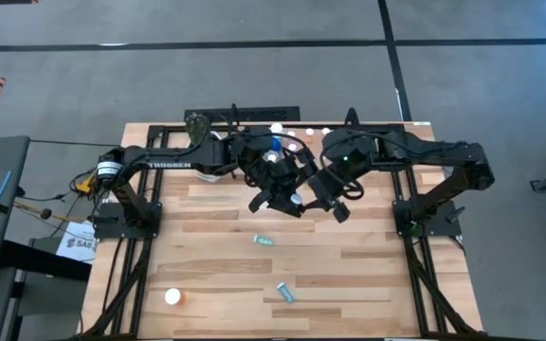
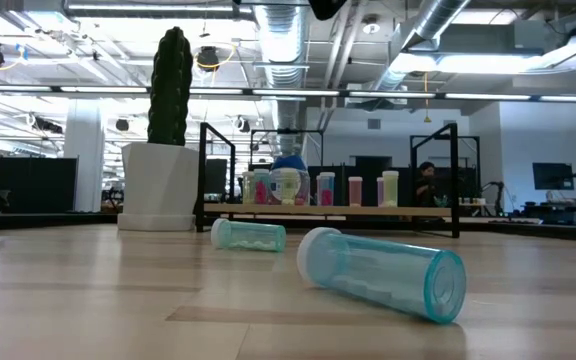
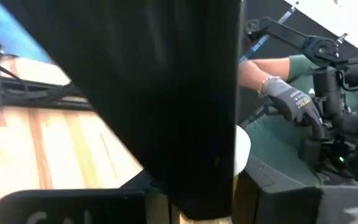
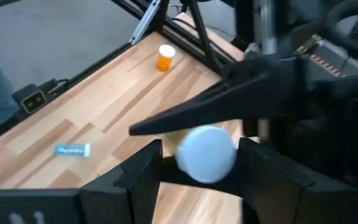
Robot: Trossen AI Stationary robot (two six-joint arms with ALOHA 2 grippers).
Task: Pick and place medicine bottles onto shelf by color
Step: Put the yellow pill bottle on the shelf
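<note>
The left gripper [image 4: 199, 163] is clamped on a white-capped bottle [image 4: 206, 153], held aloft mid-table beside the right gripper, which is partly open (empty, apparently). The 2 arms crowd together, so a knock could jar the bottle loose. The shelf [image 2: 348, 210] sits well behind; open tabletop [image 1: 226, 284] lies nearer the camera.

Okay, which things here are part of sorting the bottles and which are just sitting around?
Job:
teal bottles lying on the table
orange bottle
white-capped bottle in the left gripper
bottles already on the shelf

Just there:
cactus pot
</note>
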